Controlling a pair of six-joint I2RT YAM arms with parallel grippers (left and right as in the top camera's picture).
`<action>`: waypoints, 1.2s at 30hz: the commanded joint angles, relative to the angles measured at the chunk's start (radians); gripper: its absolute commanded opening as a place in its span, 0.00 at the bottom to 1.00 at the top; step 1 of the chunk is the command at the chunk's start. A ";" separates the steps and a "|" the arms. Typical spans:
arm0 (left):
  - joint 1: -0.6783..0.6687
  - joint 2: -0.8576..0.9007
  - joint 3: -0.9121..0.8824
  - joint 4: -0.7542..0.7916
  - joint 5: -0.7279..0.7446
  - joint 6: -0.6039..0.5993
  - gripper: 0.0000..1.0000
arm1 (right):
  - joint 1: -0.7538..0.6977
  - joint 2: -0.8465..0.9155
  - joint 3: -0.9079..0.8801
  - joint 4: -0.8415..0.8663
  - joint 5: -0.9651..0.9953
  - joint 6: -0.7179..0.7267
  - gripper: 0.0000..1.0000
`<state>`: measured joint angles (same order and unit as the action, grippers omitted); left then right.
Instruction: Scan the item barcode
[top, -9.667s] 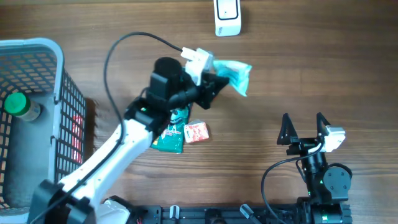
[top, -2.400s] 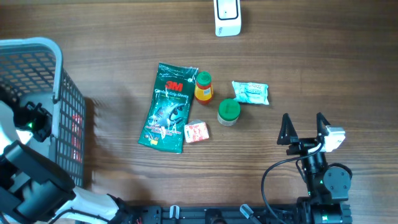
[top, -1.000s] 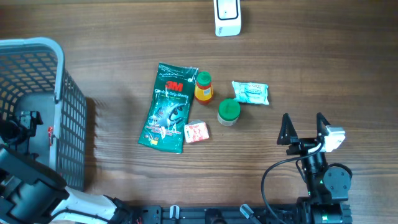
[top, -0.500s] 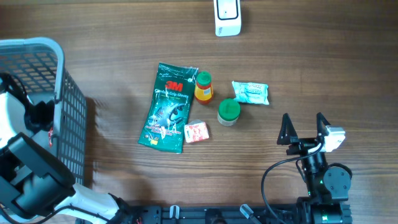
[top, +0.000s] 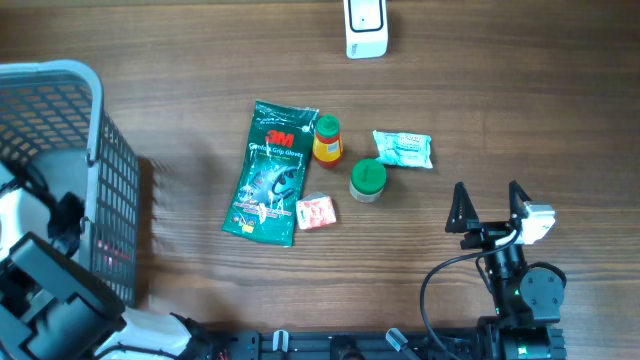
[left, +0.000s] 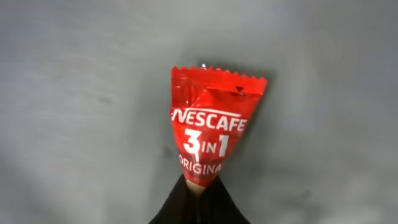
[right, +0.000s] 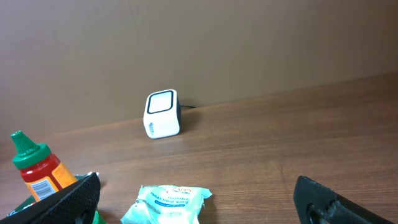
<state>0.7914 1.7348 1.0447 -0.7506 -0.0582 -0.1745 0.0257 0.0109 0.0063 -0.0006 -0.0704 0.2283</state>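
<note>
- Wooden table (top: 520, 90): bears all the loose items.
- Grey mesh basket (top: 115, 170): at the table's left edge.
- Green 3M glove pack (top: 270, 172): lies flat near the centre.
- Sauce bottle (top: 326, 140), green cap: touching the pack's right edge.
- Green-lidded jar (top: 367, 180): just below and right of the bottle.
- Pale tissue packet (top: 402, 149): right of the bottle.
- Small red-and-white packet (top: 315, 212): at the pack's lower right corner.

The red sachet (left: 214, 127) is displaying "NESCAFE 3 IN 1 ORIGINA", with the last word cutting off at its pinched end. The green packet (top: 270, 172) is showing "3M" in red.
</note>
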 joint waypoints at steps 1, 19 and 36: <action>0.092 0.082 -0.008 -0.037 -0.064 -0.017 0.04 | 0.001 -0.006 -0.001 0.003 -0.004 -0.018 1.00; -0.235 -0.402 0.546 -0.089 -0.062 -0.013 0.04 | 0.001 -0.006 -0.001 0.003 -0.004 -0.018 1.00; -1.009 -0.114 0.487 -0.264 0.095 -0.436 0.04 | 0.001 -0.006 -0.001 0.003 -0.004 -0.018 1.00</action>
<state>-0.1638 1.4918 1.5665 -0.9989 -0.0471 -0.4000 0.0257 0.0109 0.0063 -0.0006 -0.0704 0.2287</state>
